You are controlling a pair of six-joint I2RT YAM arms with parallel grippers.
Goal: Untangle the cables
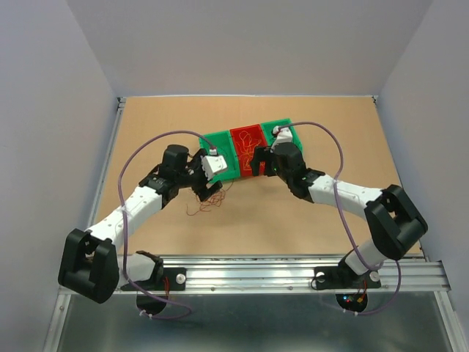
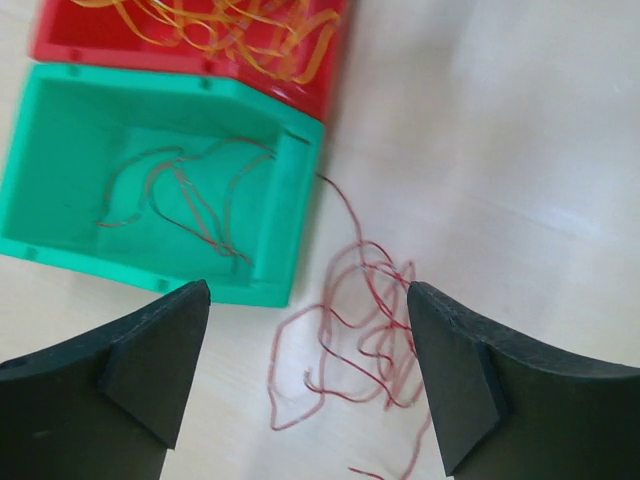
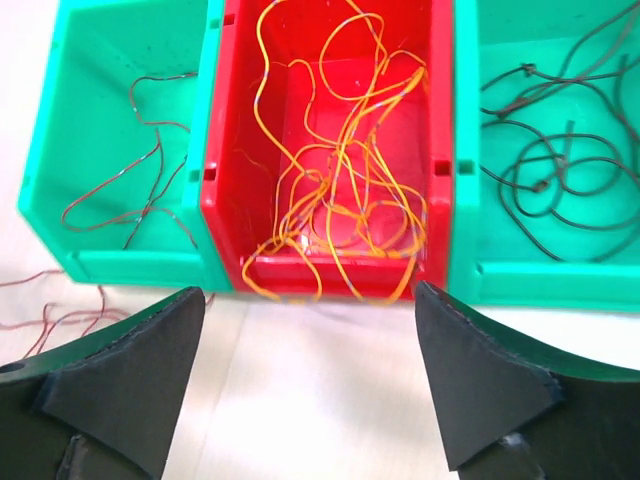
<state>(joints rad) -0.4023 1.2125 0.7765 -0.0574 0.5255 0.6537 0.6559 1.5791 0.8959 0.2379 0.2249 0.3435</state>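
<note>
A loose clump of thin red cables (image 2: pixel 365 320) lies on the table beside the left green bin (image 2: pixel 285 230); it also shows in the top view (image 1: pixel 209 204). My left gripper (image 2: pixel 310 385) is open and empty, its fingers on either side of the clump and above it. More red strands (image 2: pixel 180 200) lie in that bin. Orange cables (image 3: pixel 340 180) fill the red bin (image 3: pixel 443 150), one loop hanging over its front wall. Dark cables (image 3: pixel 550 160) lie in the right green bin (image 3: pixel 468 200). My right gripper (image 3: pixel 310 390) is open and empty in front of the red bin.
The three bins stand in a row at the table's far middle (image 1: pixel 247 147). Both grippers (image 1: pixel 204 189) (image 1: pixel 262 165) hover close to the bins' near side. The table's metal rail (image 1: pixel 256 273) runs along the near edge. Grey walls enclose the table.
</note>
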